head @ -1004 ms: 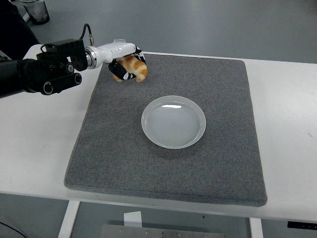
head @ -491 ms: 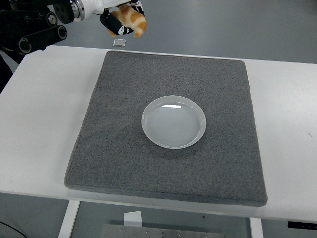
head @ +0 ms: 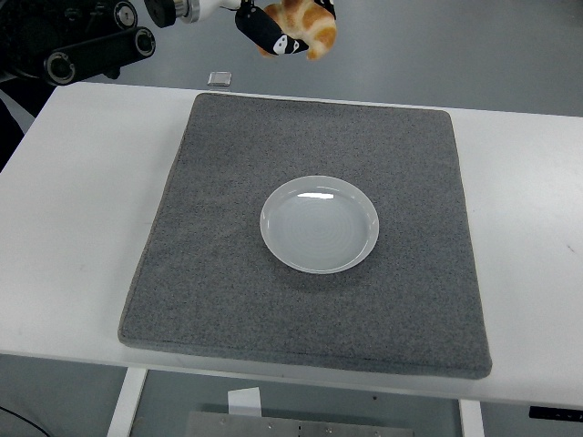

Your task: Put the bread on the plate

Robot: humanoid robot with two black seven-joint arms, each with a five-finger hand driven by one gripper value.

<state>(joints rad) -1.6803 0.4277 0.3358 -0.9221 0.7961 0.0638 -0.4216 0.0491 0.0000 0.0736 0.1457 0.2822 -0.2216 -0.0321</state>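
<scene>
Bread in hand, high over the far edge; plate not yet reached.

I have the left hand curled around the bread, a golden croissant-like piece, holding it in the air beyond the far edge of the grey mat. The white plate sits bare at the mat's middle, well apart from the bread. By my reading the pickup is done; carrying over and setting down remain. The hand is cut off by the picture's top, so I cannot count which fingers grip. A small silvery object shows just beyond the table's far edge by the mat's far corner; I cannot identify it. My right arm is out of view.
</scene>
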